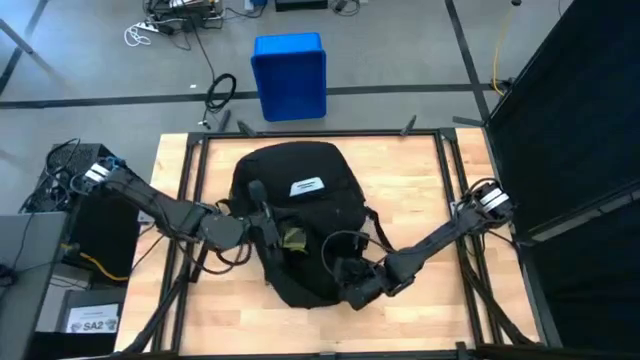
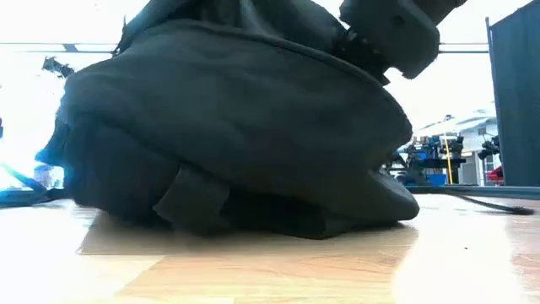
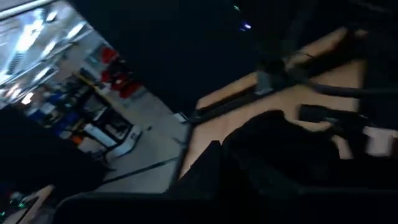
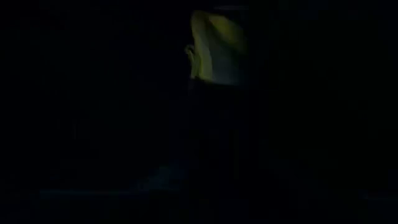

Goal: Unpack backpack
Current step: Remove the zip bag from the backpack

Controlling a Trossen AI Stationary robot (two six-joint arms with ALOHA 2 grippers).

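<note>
Surface: a light wooden table top point(image 1: 420, 190) with a dark frame along its edges, standing on a grey floor.
Load: one black backpack point(image 1: 300, 215) lay directly on the boards, near the middle.
Contact: the low view showed its fabric base point(image 2: 253, 211) resting flat on the wood.

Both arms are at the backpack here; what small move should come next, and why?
Probably widening the opening. The backpack lies on the table with a yellow-green item inside it showing beside the left gripper; the right gripper is at its near edge, and nothing is out yet.
</note>
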